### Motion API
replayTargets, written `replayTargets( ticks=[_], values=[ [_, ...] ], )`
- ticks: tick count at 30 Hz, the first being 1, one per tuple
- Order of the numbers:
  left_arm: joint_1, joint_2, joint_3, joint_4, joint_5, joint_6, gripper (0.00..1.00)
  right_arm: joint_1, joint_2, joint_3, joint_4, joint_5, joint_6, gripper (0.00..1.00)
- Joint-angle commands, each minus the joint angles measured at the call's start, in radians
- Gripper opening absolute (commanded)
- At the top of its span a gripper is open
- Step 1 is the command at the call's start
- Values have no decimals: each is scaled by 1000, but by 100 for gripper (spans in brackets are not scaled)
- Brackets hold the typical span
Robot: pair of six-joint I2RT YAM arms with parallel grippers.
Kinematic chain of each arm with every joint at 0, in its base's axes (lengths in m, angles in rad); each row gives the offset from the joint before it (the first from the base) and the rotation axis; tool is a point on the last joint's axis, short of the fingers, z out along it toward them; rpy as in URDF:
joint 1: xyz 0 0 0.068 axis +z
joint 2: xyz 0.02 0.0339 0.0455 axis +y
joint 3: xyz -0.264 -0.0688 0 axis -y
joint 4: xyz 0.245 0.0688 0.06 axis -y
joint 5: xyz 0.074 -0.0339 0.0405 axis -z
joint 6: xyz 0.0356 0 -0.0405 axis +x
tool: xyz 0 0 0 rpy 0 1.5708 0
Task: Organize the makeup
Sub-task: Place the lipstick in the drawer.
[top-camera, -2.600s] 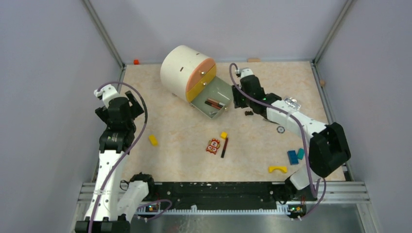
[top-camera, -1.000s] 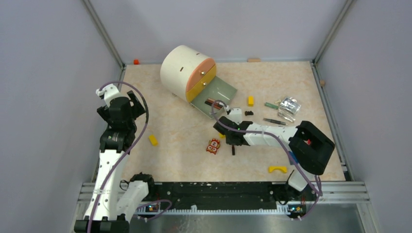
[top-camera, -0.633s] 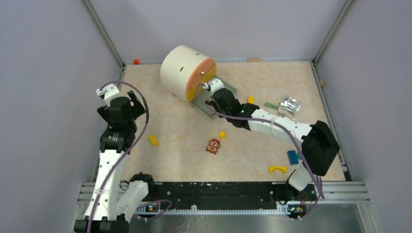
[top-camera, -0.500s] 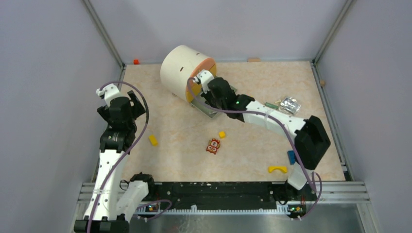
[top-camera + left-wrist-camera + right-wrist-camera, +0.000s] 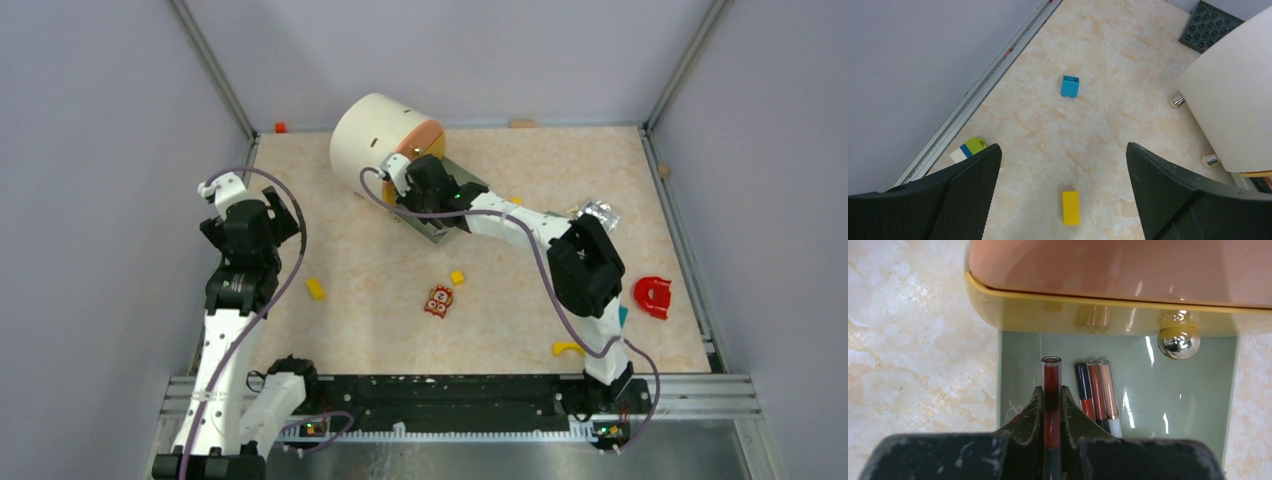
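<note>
Right pincer (image 5: 1051, 390) clamped on red stick (image 5: 1051, 371), poised over open green drawer (image 5: 1173, 405) of round white organizer (image 5: 368, 140). Three sticks (image 5: 1096, 390) already inside. Left pincer (image 5: 1063, 155) wide open, empty, well apart. Release judged next; other makeup left out: cannot tell.

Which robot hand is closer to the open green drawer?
Right. The right gripper is over the pale green drawer, holding a thin red stick; the left gripper is far off by the wall.
</note>
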Motion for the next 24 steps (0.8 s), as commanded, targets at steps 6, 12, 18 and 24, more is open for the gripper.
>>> replayTargets(
  ticks=[6,12,18,24],
  values=[
    [-5,-12,-10,49,32,15,99,-10,15,78,-2,-52,53,16],
    [-5,-8,-12,51,37,17,99,-25,-11,59,-2,-66,107,45],
    [-5,-5,-13,52,39,18,99,-49,-92,11,-3,-31,151,47],
    [-5,-1,-13,54,40,19,99,-103,-203,-67,-94,122,270,46]
  ],
)
